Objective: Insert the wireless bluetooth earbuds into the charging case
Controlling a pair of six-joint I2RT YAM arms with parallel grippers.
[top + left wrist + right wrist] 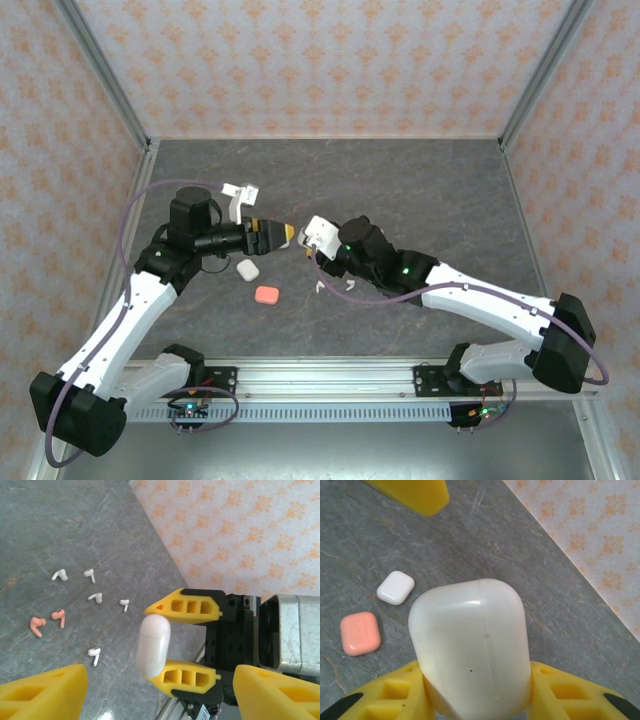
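Observation:
My right gripper (475,672) is shut on a white charging case (472,640), lid closed, held above the table. In the top view that gripper (312,238) meets my left gripper (278,235) tip to tip at mid table. The left wrist view has the held case (154,645) between the right arm's yellow fingers (187,607), just ahead of my left gripper (160,692), whose jaws stand open and wide apart with nothing gripped. Several white earbuds (95,597) and two pink earbuds (59,616) lie loose on the table beyond.
A second white case (395,587) and a pink case (360,632) lie closed on the grey table (420,190), below the left gripper in the top view. Patterned walls enclose the table on three sides. A metal rail (330,378) runs along the near edge.

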